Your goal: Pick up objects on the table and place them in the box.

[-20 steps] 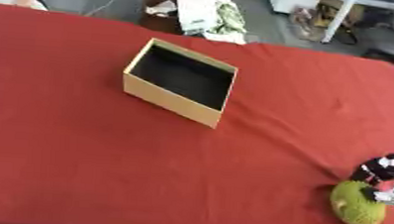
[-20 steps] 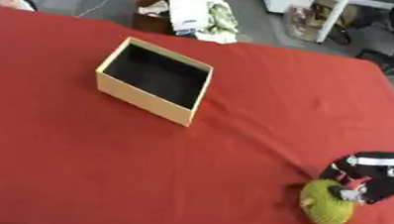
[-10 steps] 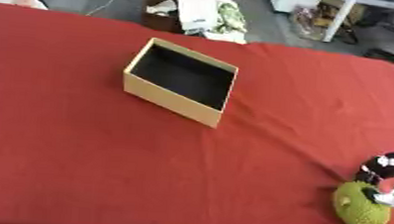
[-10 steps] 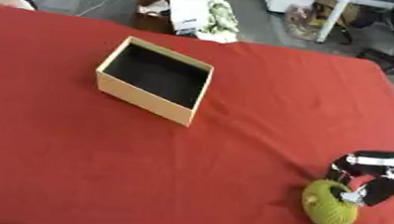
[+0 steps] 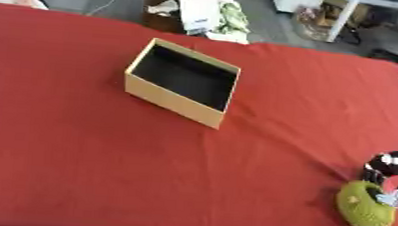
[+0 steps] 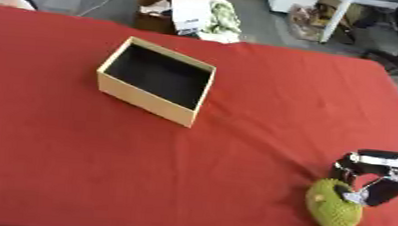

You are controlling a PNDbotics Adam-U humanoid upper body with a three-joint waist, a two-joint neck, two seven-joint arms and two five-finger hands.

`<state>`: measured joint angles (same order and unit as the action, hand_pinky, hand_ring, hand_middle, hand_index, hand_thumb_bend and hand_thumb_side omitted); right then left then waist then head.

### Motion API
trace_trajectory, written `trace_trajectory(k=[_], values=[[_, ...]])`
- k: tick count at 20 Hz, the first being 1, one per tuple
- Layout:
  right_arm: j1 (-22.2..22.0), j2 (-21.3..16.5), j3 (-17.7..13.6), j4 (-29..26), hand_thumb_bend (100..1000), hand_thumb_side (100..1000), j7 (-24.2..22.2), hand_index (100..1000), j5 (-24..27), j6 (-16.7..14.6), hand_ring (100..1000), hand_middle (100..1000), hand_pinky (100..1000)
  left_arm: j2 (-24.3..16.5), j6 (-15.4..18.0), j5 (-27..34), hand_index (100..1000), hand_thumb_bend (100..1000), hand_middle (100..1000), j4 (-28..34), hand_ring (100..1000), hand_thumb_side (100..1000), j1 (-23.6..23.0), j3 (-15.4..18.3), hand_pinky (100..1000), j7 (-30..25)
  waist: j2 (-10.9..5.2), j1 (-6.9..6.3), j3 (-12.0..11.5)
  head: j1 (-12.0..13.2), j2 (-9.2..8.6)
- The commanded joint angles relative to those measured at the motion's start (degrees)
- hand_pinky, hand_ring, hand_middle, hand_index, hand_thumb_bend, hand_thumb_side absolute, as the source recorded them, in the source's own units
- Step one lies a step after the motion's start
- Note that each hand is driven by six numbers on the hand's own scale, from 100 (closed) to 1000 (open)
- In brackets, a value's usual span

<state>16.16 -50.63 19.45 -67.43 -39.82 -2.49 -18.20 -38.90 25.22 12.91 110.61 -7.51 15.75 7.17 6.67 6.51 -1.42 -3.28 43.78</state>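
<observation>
Writing is not readable anywhere; right hand has fingers curled on the green bumpy fruit at the red surface near edge, well apart from the open cardboard box

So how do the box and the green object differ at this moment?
The box is tan, straight-edged and open-topped with a dark, empty inside; the green object is rounded with a bumpy skin. The box stands alone near the cloth's middle-left, nothing touching it, while the green object lies near the right front edge with the right hand at its top. Both sit on the red cloth.
</observation>
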Motion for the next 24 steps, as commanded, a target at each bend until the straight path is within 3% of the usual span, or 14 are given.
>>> trace_trajectory(k=[1,15,24], values=[[0.6,-1.4,-0.9,0.4,100,100,2.1,530,0.3,0.2,696,378,601,-1.8,0.0,0.1,764,127,1000,1.2,1000,709,0.5,0.6,658,0.3,-0.36,-0.20,0.0,-0.4,0.34],[0.9,-1.2,-1.2,0.8,100,100,10.2,383,4.8,1.3,605,287,506,-1.8,0.1,-0.3,763,125,1000,1.4,1000,707,0.5,0.6,656,0.7,0.00,-0.21,0.0,-0.6,0.34],[1.2,-0.7,-1.4,0.5,100,100,12.6,284,13.1,0.8,545,217,409,-1.9,-0.1,-0.3,758,124,1000,1.5,1000,706,0.7,0.5,653,0.8,-0.03,-0.17,0.1,-0.4,0.34]])
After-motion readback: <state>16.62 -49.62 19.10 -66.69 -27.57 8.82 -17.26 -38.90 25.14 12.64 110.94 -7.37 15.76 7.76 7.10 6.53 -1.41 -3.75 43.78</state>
